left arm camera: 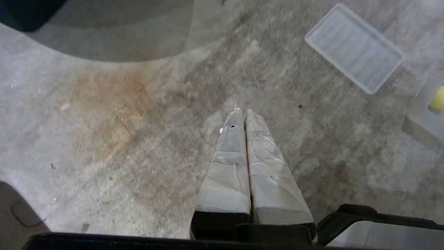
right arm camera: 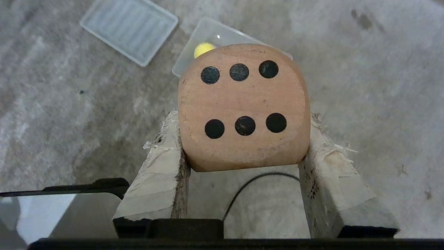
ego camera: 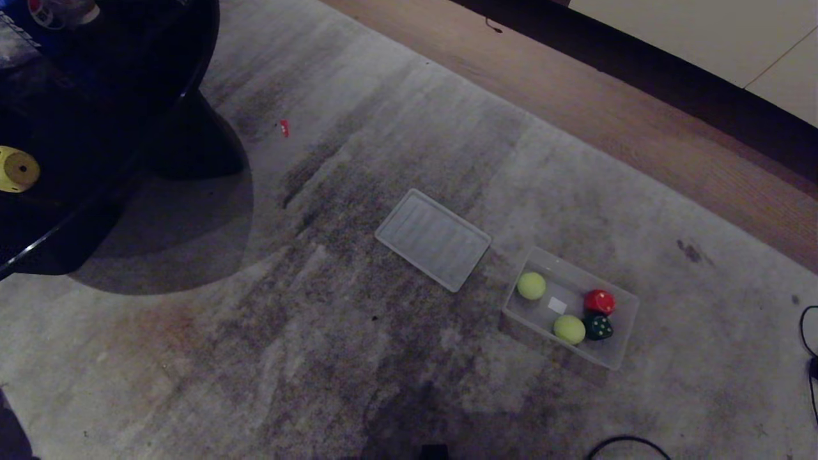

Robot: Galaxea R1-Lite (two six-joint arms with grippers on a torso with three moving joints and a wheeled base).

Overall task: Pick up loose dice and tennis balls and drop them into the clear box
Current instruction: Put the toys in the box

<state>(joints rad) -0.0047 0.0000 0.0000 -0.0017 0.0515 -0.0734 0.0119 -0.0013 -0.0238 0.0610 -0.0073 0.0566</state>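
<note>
Currently the beige die (right arm camera: 244,107), 6 pips facing the wrist camera, sits clamped between my right gripper's (right arm camera: 244,139) taped fingers (right arm camera: 159,173), carried above the rug (ego camera: 255,358). Clear box (ego camera: 623,345) rests on the rug beyond it, holding 2 tennis balls (ego camera: 532,285), 1 red die (ego camera: 599,301), 1 green die (ego camera: 599,327). Ribbed lid (ego camera: 433,238) lies flat just beside the box. Left gripper (left arm camera: 245,114) hangs pinched shut and empty over bare rug. I judge this the carry step; next I need the die positioned over the box's open middle before releasing. 1 yellow die (ego camera: 18,168) sits on the dark table (ego camera: 128,96) at far left, not yet collected.
</note>
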